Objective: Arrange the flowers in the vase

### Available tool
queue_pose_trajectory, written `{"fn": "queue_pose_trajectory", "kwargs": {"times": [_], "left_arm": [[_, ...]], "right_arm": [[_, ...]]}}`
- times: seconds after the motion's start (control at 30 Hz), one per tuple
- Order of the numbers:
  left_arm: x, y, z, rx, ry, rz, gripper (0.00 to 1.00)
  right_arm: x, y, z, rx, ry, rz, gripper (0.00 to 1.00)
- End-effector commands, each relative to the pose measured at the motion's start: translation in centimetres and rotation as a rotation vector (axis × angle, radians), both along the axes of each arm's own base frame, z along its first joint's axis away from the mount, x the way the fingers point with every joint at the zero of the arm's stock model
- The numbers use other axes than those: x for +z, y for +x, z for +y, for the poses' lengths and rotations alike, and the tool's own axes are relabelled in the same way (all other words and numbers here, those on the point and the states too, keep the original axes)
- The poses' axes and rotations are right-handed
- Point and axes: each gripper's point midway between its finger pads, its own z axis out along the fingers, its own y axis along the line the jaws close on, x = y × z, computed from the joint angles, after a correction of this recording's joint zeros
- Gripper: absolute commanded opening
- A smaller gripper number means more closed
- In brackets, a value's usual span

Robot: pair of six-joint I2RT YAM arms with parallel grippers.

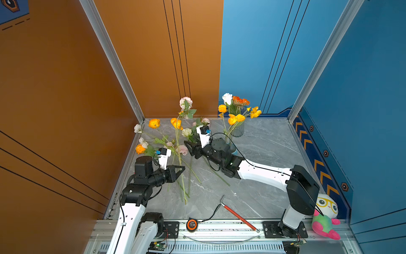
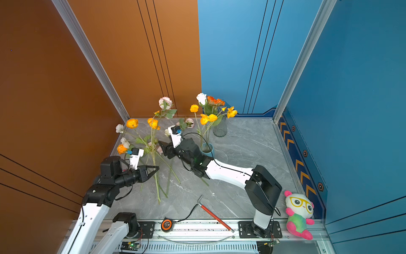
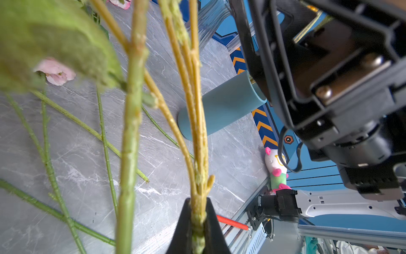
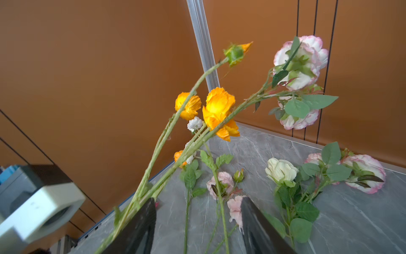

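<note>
My left gripper (image 1: 183, 168) (image 3: 197, 205) is shut on the yellow-green stems of a bunch of flowers (image 1: 185, 102), which rise tilted to pink and orange blooms (image 4: 219, 110). My right gripper (image 1: 188, 147) (image 4: 197, 200) hovers high over the table with its jaws apart. Loose stems lie on the table between them, and the held stems pass just outside one finger. More loose flowers (image 1: 153, 140) lie at the back left. A blue vase (image 2: 206, 150) (image 3: 219, 107) holds yellow flowers, half hidden behind the right arm. A ribbed glass vase (image 1: 238, 130) behind it holds white and orange blooms.
A red-handled hammer (image 1: 238, 216) and a tape measure (image 1: 191, 224) lie at the table's front edge. A plush toy (image 1: 325, 216) sits at the front right corner. Orange and blue walls close in the back and sides.
</note>
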Motion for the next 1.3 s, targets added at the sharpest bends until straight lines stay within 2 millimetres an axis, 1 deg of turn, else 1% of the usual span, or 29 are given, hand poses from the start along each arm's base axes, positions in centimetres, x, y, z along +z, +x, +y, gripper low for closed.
{"fn": "queue_pose_trajectory", "kwargs": {"times": [0.0, 0.1, 0.2, 0.4, 0.57, 0.77, 0.9, 1.03, 1.13, 1.17, 1.27], "left_arm": [[0.5, -0.1, -0.2, -0.026, 0.02, -0.043, 0.0], [0.6, -0.3, -0.5, -0.041, 0.011, -0.053, 0.0], [0.9, -0.4, -0.6, -0.048, 0.005, -0.065, 0.0], [0.7, -0.3, -0.6, -0.05, 0.003, -0.065, 0.0], [0.7, -0.3, -0.6, -0.05, 0.004, -0.071, 0.0], [0.6, -0.2, -0.6, -0.045, 0.006, -0.069, 0.0], [0.5, 0.1, -0.2, -0.021, 0.019, -0.069, 0.0], [0.4, 0.3, 0.1, -0.003, 0.031, -0.071, 0.0], [0.4, 0.3, 0.2, 0.003, 0.033, -0.073, 0.0], [0.4, 0.4, 0.3, 0.005, 0.034, -0.075, 0.0], [0.4, 0.3, 0.3, 0.008, 0.036, -0.078, 0.0]], "right_arm": [[0.6, 1.4, 1.0, 0.02, 0.062, 0.082, 0.57], [0.9, 2.4, 1.8, 0.03, 0.084, 0.11, 0.55], [0.5, 2.9, 2.8, 0.05, 0.098, 0.151, 0.52], [0.2, 2.8, 4.3, 0.082, 0.113, 0.176, 0.51], [-0.3, 2.8, 4.9, 0.085, 0.102, 0.192, 0.48], [-0.2, 2.4, 5.4, 0.118, 0.106, 0.21, 0.37], [-0.4, 1.9, 5.9, 0.158, 0.131, 0.244, 0.22], [-0.3, 1.5, 6.2, 0.172, 0.137, 0.25, 0.11], [-0.5, 1.5, 6.2, 0.175, 0.143, 0.255, 0.02], [-0.4, 1.6, 6.2, 0.175, 0.148, 0.256, 0.0], [-0.4, 1.8, 6.2, 0.172, 0.158, 0.258, 0.0]]}}
